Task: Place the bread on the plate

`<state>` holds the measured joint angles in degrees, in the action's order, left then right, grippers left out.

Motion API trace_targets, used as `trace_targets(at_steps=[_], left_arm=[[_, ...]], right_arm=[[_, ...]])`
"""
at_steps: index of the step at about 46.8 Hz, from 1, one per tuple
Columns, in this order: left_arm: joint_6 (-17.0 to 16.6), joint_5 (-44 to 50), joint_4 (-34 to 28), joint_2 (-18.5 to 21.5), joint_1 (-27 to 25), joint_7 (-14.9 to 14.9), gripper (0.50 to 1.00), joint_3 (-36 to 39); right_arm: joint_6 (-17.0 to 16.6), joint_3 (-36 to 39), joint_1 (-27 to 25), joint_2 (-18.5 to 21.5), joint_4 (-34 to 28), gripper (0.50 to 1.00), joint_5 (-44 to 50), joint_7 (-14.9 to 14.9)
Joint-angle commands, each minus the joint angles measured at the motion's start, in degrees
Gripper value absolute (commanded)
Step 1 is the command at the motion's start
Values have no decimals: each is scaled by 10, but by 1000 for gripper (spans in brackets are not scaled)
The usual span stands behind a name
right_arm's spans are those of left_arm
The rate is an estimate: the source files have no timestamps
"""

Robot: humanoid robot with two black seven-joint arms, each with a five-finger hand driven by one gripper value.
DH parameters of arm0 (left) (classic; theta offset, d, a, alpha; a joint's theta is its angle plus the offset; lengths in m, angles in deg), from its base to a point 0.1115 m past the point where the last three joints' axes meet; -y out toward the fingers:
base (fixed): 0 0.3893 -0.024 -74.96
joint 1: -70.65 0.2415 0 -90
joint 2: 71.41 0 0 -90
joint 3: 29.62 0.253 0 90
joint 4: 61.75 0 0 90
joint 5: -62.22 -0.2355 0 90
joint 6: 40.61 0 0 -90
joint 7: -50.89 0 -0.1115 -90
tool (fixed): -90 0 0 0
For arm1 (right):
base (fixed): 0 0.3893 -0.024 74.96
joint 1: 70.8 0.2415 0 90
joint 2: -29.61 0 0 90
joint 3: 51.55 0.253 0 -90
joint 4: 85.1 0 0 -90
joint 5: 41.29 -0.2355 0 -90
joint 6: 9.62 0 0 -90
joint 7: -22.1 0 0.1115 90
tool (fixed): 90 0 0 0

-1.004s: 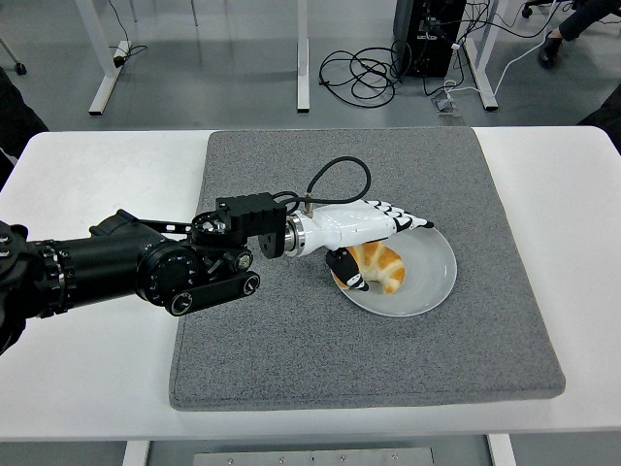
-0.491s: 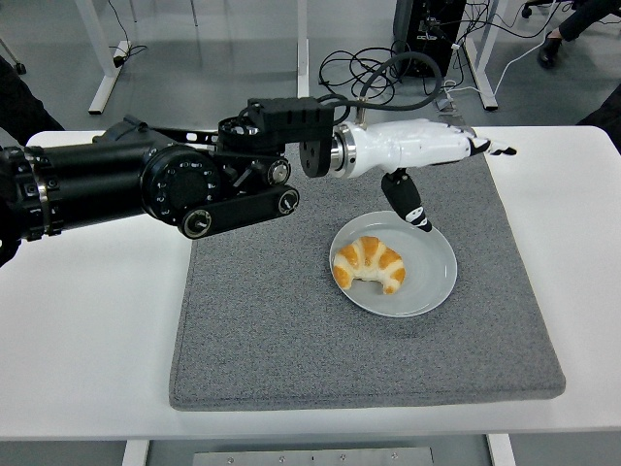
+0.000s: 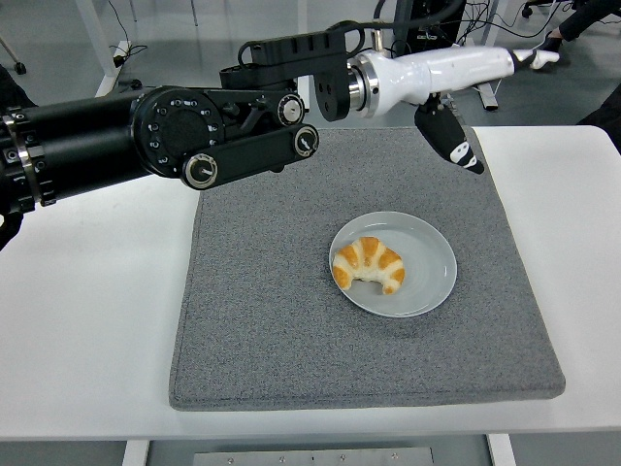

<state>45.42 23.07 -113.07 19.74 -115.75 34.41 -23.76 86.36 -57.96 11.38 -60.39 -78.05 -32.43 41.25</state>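
Bread (image 3: 369, 265) seen lying on plate (image 3: 432, 282), mid-desk toward right edge; placement judged done. Left hand (image 3: 466, 83) raised near far edge, fingers extended, nothing held.

1 croissant (image 3: 369, 265), 1 plate (image 3: 432, 282), 1 mat (image 3: 272, 320), 1 hand (image 3: 456, 78).

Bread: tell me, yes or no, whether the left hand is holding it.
No. The bread lies on the plate, and the left hand is up above the mat's far edge, fingers spread, holding nothing.
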Motion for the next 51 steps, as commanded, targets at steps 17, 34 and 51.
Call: trace_targets(at_steps=[17,34,51], left_arm=[[67,204,269,-1,102,-7,980,-85],[84,318,334,-6,176,10,981,-240],[95,404,353,-11,253,30,981,-340]], right_arm=[[0,0,0,0,0,1000,-1,-1],[0,0,0,0,0,1000,0,0],[-2,0,-1,0,9,1000,0,0]])
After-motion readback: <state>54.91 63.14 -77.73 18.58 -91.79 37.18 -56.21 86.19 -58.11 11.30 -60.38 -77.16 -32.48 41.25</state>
